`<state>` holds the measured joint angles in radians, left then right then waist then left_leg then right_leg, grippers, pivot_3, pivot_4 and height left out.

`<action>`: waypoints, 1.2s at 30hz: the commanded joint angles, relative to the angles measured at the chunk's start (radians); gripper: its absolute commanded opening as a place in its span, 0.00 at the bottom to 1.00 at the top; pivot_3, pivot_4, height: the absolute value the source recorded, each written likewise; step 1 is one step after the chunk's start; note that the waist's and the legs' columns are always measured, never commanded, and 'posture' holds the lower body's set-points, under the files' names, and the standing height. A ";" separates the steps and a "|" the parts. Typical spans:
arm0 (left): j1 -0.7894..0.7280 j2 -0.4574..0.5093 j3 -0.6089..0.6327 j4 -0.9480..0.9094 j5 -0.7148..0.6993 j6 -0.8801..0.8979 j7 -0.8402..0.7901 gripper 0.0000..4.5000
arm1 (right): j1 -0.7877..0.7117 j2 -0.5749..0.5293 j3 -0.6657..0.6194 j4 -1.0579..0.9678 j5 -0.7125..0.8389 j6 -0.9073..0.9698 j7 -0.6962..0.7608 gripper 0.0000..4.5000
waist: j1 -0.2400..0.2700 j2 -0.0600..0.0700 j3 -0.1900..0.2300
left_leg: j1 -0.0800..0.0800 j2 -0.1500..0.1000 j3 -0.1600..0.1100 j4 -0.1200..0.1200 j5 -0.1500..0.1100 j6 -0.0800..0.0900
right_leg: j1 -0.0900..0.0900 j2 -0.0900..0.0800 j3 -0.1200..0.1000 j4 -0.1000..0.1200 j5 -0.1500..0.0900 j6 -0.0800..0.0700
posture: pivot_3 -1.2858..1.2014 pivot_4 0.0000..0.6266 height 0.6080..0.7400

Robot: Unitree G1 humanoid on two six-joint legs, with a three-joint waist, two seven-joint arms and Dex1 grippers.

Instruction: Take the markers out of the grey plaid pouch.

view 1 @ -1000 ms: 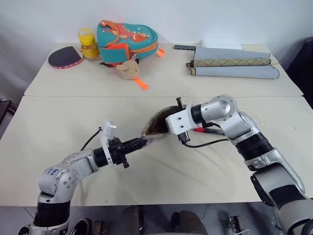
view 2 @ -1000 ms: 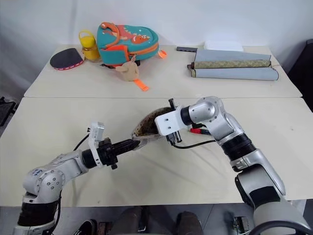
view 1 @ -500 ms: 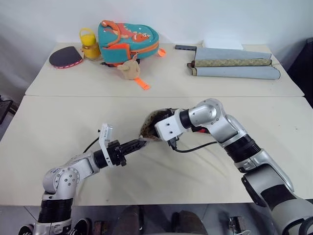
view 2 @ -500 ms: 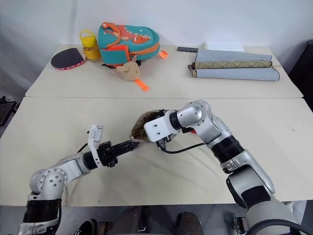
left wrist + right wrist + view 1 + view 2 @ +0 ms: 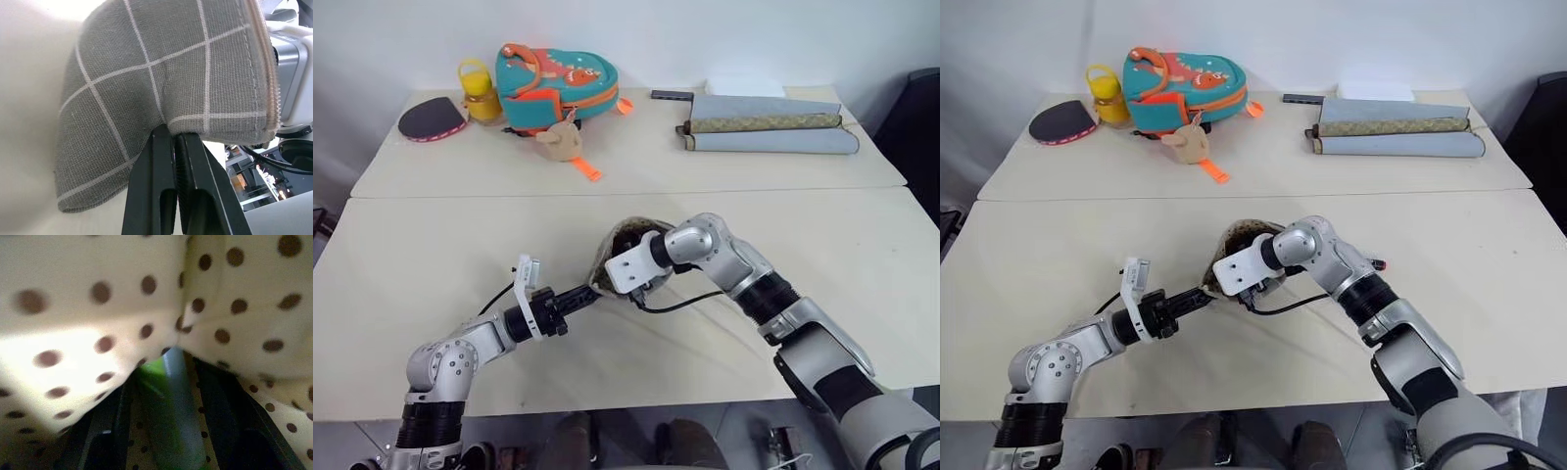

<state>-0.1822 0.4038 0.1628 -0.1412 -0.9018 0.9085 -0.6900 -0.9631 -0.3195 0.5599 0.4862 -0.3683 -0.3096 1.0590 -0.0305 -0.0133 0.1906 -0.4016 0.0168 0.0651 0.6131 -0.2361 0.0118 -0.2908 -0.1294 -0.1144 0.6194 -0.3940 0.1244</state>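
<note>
- While the left gripper point(image 5: 177, 142) stays out of the pouch mouth, note its fingers pinched closed on the grey plaid pouch point(image 5: 166, 73) edge.
- Observe the right gripper point(image 5: 168, 396) inside the pouch, fingers parted around the green marker point(image 5: 168, 406).
- Locate the red marker point(image 5: 1378, 263) behind the right arm.

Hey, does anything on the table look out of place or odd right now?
Only the pouch stands out: its mouth is held gaping by the shut left pincer pinching one edge, while the right pincer is pushed inside, its open fingers either side of the green marker. A red marker lies behind the right arm. Nothing looks spilled or damaged.
</note>
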 commanded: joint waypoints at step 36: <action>-0.012 -0.016 -0.038 -0.069 0.111 -0.175 0.027 0.00 | 0.017 -0.130 -0.199 -0.318 0.237 0.151 0.103 0.23 | 0.007 0.000 0.000 | -0.002 -0.001 -0.001 -0.001 0.000 0.000 | 0.000 -0.001 0.000 -0.007 0.000 0.000 | 0.52 0.24 1.00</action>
<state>-0.2243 0.3718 0.1479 -0.2033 -0.8319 0.7274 -0.6648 -0.8926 -0.4587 0.4332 0.2065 -0.1905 -0.1648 1.1961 -0.0239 -0.0133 0.1908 -0.4043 0.0159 0.0643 0.6120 -0.2365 0.0122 -0.2906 -0.1300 -0.1139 0.6126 -0.3939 0.1245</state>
